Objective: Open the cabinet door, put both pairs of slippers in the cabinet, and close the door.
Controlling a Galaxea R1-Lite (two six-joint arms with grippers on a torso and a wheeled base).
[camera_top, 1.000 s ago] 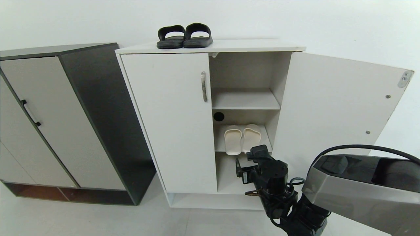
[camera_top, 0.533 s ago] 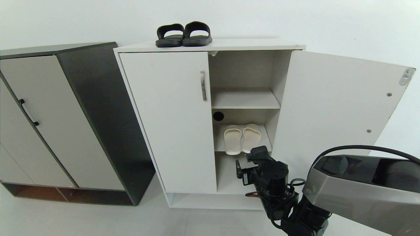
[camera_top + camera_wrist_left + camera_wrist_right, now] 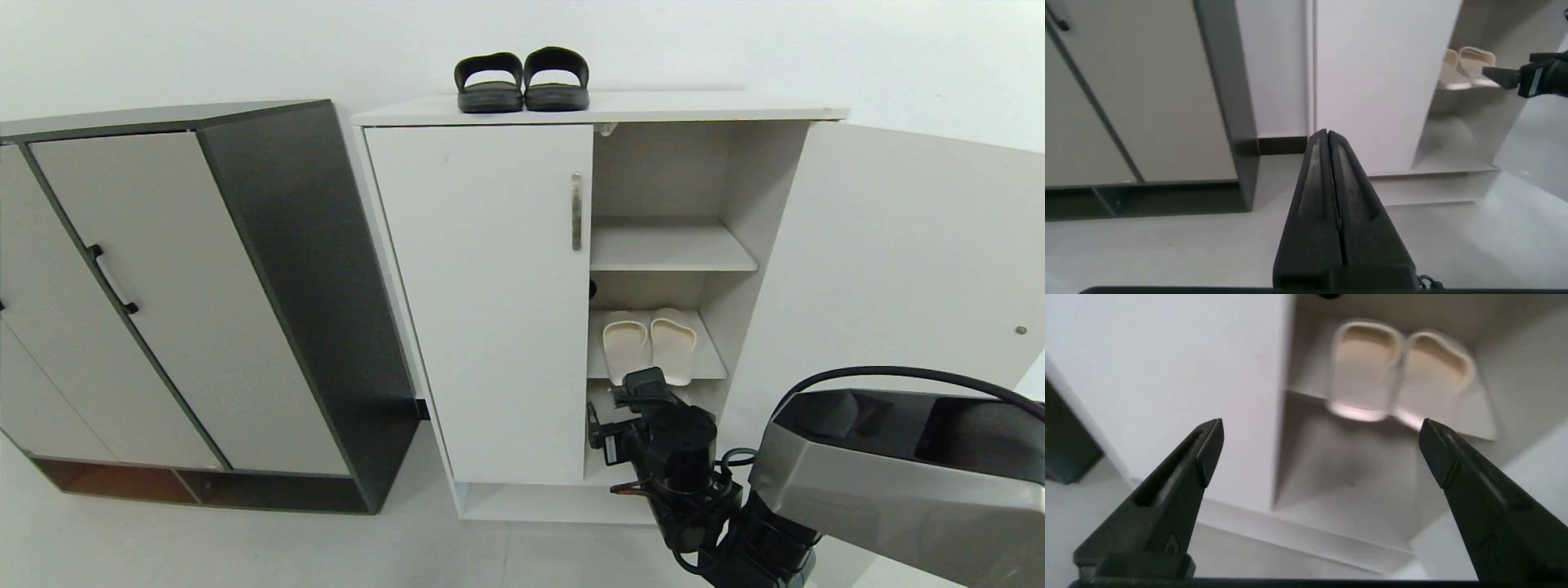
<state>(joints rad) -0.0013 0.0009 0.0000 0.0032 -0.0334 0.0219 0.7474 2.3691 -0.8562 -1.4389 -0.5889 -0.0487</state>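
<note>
Cream slippers (image 3: 650,343) side by side on the lower shelf (image 3: 712,366) of the white cabinet (image 3: 604,108), behind the open right door (image 3: 898,261). Just below and in front of that shelf's edge, right pincer (image 3: 1321,433), spread wide and holding nothing. Apparently apart from the pair, though the head view overlaps arm and shelf edge. From the right wrist, the pair ahead, framed between the two fingers. From the head, additionally: black slippers (image 3: 522,80) on the cabinet's top, shut left door (image 3: 490,302) with metal handle (image 3: 576,211), grey cabinet (image 3: 204,286) beside it. From the left wrist: left pincer (image 3: 1328,139), fingers pressed together and empty, above the floor (image 3: 1167,245), facing the gap between both cabinets.
</note>
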